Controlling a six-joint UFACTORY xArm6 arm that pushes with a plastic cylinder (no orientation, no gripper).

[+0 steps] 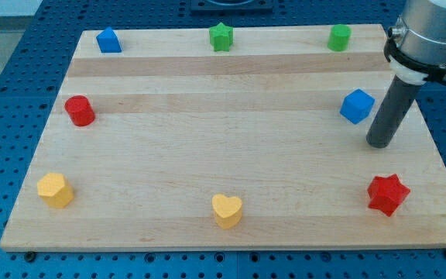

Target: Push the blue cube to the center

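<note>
The blue cube (357,106) is located on the wooden board (231,155) near the view's right edge, a little above mid-height, well apart from the board's center. No claw is fitted to the arm; it ends in a dark rod, so no open or closed state applies. My tip (379,144) is set on the board just beside the cube, to its lower right, and a narrow gap appears to remain between them. The main risk is judged to be an off-center contact: if the cube is met at a corner, it may be spun or deflected toward the view's top, where the green cylinder (339,37) stands, instead of being driven leftward. A push from below the cube's middle would cause the same drift. The red star (387,194) lies below the tip and could be clipped if the tip is repositioned downward. The cube is seen rotated, with 1 corner turned toward the view's bottom and its edges running diagonally to the board's sides. No long axis can be assigned, since its sides appear equal.
</note>
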